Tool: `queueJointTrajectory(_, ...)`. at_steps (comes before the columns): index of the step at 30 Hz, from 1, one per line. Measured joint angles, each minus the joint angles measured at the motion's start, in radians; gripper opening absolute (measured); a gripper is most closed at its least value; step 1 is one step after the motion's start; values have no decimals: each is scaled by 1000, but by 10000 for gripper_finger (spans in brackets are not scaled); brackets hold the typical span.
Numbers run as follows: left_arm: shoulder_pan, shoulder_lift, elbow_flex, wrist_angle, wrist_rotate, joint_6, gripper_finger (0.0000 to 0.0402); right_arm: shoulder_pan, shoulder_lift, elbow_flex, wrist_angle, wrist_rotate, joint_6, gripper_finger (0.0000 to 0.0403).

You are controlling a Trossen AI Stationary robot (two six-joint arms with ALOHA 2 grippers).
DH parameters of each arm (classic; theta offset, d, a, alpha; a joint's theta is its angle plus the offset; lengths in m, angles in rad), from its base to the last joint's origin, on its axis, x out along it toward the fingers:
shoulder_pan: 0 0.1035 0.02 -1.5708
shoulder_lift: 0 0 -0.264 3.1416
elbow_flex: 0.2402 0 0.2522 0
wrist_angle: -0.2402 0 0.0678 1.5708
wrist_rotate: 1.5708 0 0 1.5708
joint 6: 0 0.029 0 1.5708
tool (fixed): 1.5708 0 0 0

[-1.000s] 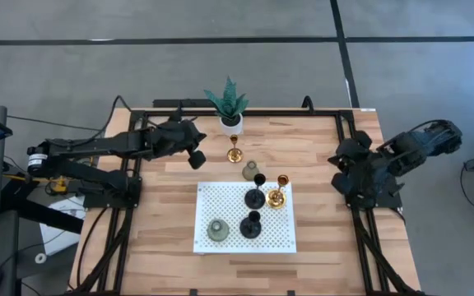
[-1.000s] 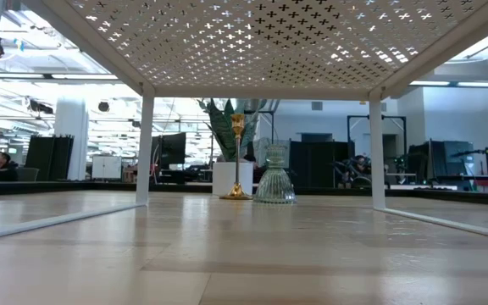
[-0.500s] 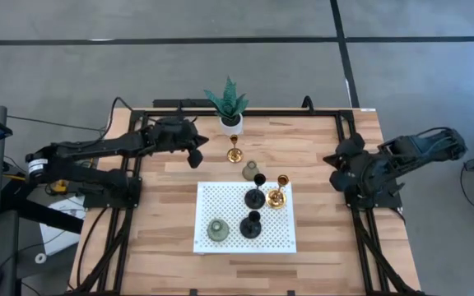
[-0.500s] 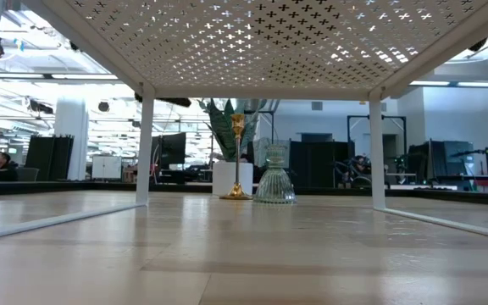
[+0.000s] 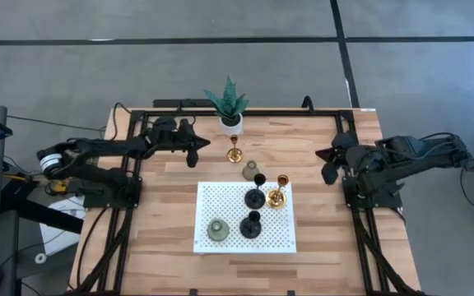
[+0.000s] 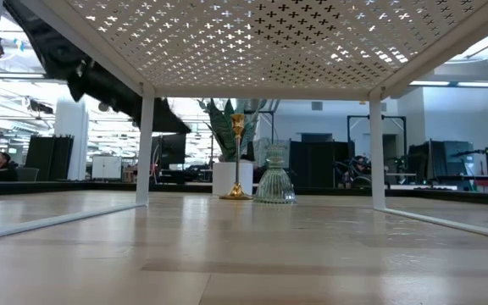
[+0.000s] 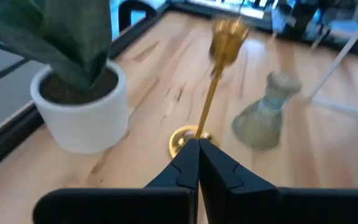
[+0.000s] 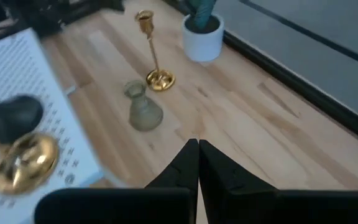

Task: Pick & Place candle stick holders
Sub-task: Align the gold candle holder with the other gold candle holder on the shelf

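Observation:
One gold stemmed holder [image 5: 234,150] and one grey-green bell-shaped holder [image 5: 250,170] stand on their bases on the wooden table, in front of the plant. Both also show in the low view, the gold holder [image 6: 237,157] and the grey-green one [image 6: 274,175]. Two black holders [image 5: 256,195] [image 5: 251,224], a second gold one [image 5: 277,195] and a second grey-green one [image 5: 217,229] stand on the white perforated stand [image 5: 220,201]. My left gripper [image 5: 197,148] is shut and empty, left of the table's gold holder [image 7: 219,74]. My right gripper [image 5: 327,168] is shut and empty at the table's right side.
A green spiky plant in a white pot [image 5: 230,107] stands at the far edge, close behind the gold holder. The white stand is raised on legs [image 6: 145,148] over the table's middle. Bare wood lies left and right of the stand.
My left arm has come down lower over the table, its shut gripper staying left of the gold holder; the arm now shows in the low view. My right gripper has swung out from the table's right edge toward the left and the far side. No holder has moved.

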Motion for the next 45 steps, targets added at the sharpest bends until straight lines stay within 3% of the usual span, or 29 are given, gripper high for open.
queueJointTrajectory(4, 4, 128, -2, 62, 8, 22, 3, -57, 17, 0, 28, -6, -4, 0)
queueJointTrajectory(10, 3, 319, -1, 310, 101, 5, 4, -111, 20, 0, 51, -7, -4, 0)
queueJointTrajectory(16, 3, 439, -1, 428, 159, 3, 5, -136, 18, 0, 84, -7, -4, 0)
queueJointTrajectory(22, 1, 478, -1, 471, 231, 23, 5, -167, 18, 0, 93, -7, -3, 0)
queueJointTrajectory(33, 3, 486, 28, 503, 227, 185, 5, -253, 19, 0, 156, -7, -3, 0)
queueJointTrajectory(45, -5, 647, 146, 507, 243, 187, 5, -285, 26, 0, 241, -34, -54, 0)
